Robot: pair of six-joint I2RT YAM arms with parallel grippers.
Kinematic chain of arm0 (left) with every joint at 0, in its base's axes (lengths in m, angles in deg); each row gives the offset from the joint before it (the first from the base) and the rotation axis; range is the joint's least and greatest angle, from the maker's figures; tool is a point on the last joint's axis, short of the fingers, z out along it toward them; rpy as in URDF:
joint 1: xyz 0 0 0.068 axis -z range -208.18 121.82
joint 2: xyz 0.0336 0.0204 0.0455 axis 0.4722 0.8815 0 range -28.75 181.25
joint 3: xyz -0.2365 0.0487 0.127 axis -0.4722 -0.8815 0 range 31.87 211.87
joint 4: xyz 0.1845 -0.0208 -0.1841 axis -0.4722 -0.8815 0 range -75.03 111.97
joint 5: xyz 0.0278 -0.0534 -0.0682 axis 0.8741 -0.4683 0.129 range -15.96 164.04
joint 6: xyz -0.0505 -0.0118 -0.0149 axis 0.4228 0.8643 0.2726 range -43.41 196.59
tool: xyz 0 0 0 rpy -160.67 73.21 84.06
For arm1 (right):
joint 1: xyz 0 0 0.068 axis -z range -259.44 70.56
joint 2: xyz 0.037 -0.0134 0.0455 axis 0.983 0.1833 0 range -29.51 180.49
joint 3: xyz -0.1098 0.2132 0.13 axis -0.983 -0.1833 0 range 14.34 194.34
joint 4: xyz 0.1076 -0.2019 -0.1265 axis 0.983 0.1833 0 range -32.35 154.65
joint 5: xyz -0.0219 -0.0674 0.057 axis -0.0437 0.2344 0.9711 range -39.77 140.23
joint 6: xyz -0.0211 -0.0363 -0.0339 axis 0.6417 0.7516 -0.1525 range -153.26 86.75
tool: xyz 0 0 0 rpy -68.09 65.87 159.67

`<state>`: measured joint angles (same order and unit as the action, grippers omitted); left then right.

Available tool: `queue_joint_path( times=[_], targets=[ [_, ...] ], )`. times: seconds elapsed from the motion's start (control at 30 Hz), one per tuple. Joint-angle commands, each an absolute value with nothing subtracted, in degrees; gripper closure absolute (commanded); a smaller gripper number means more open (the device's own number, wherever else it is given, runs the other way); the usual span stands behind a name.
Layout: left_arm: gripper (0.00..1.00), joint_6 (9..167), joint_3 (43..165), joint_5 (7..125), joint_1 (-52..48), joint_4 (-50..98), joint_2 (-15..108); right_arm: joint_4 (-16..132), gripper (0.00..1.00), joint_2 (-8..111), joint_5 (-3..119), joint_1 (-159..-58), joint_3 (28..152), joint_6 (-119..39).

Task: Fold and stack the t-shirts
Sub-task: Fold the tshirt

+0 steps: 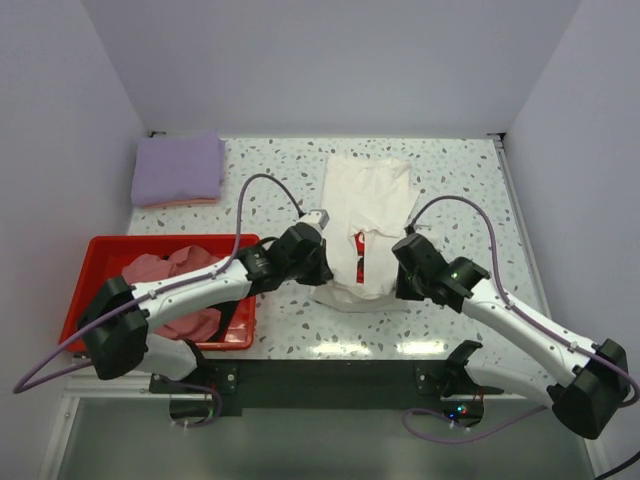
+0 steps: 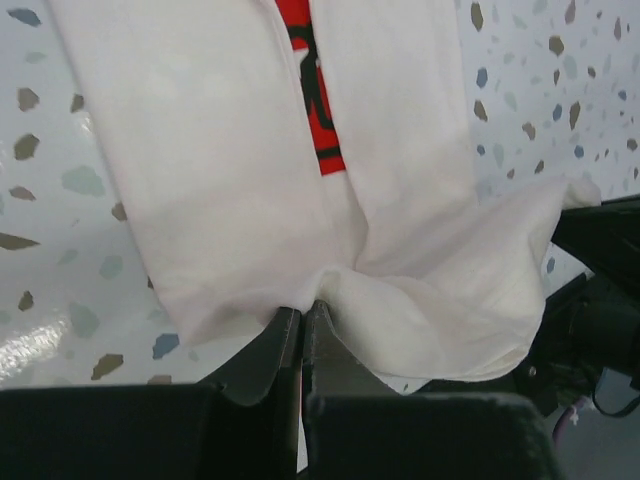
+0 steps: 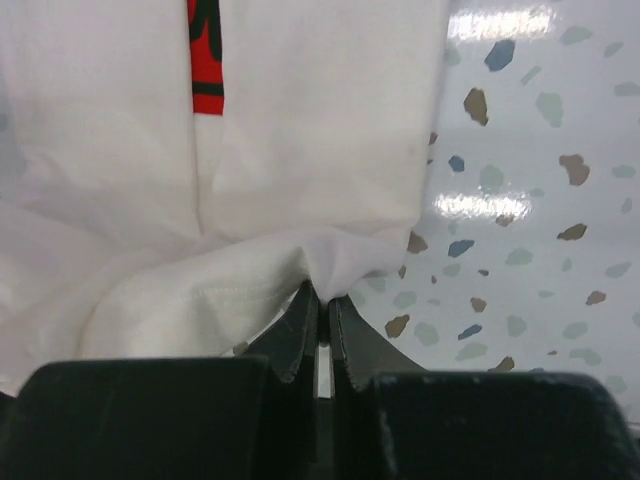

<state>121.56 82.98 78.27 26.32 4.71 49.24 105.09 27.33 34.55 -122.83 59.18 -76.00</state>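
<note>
1. The cream-white t-shirt (image 1: 368, 215) lies in the middle of the worktop (image 1: 470, 200). It is long and narrow, with both sides folded inward. Its red print (image 1: 361, 252) shows only in the slit between them.
2. The left hand (image 2: 302, 312) is closed on the near edge of this shirt, with a small pinch of cloth between its fingers. The right hand (image 3: 322, 296) grips the same edge in the same way, at the other corner.
3. I judge that the step in hand is the crosswise fold, in which the near end must go over to the far end.
4. The next move calls for both hands to rise together and travel away from the bases at the same pace, so that the fold line is straight. They should open only when the edge lies flat.
5. A folded lavender t-shirt (image 1: 178, 168) lies at the far left corner, and the stack probably goes there. A pink t-shirt (image 1: 170, 275) lies crumpled in the red tray (image 1: 100, 248), not yet folded.
</note>
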Motion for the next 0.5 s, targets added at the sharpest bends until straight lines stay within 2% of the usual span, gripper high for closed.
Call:
queue_joint_path(
  times=[0.0, 0.47],
  targets=[
    [1.0, 118.34, 87.33, 79.85, 21.76, 6.5, 52.1, 97.48, 0.97, 28.06, 31.17, -119.35, 62.5, -70.88],
    [1.0, 114.12, 98.22, 77.3, 13.57, 7.91, 64.84, 88.77, 0.96, 39.21, 31.59, -110.55, 67.78, -64.81]
  ],
)
